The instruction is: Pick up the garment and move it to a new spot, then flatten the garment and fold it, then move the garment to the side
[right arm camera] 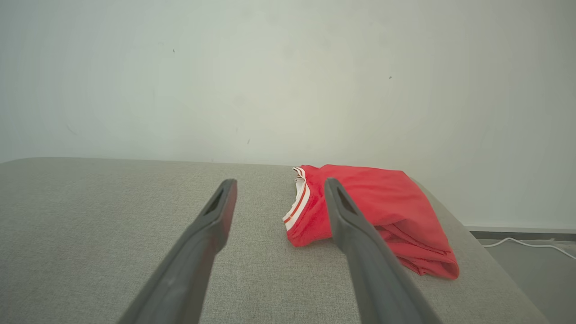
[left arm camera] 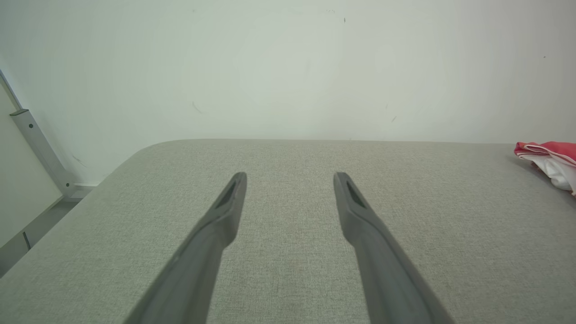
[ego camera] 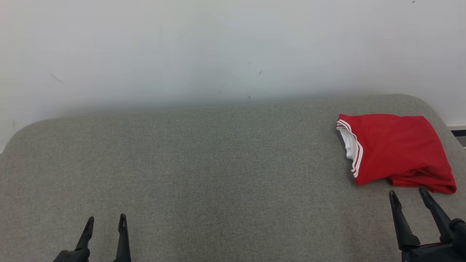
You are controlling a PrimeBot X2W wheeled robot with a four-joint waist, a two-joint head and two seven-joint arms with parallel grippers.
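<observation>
The garment (ego camera: 397, 147) is red with white-striped trim and a white lining; it lies folded in a bundle at the far right of the grey padded table (ego camera: 204, 163). My right gripper (ego camera: 407, 194) stands open just in front of the bundle, a short gap away, with nothing between its fingers. In the right wrist view the garment (right arm camera: 387, 202) lies ahead and to the right of my open right gripper (right arm camera: 279, 185). My left gripper (ego camera: 105, 221) is open at the lower left, far from the cloth. The left wrist view has my left gripper (left arm camera: 290, 177) open and the garment (left arm camera: 551, 159) at its right edge.
A pale wall (ego camera: 218, 47) rises right behind the table. The table's rounded right edge (ego camera: 442, 120) runs close beside the garment. A metal bar (left arm camera: 40, 153) leans off the table's left side, and a white cable (right arm camera: 526, 244) lies on the floor to the right.
</observation>
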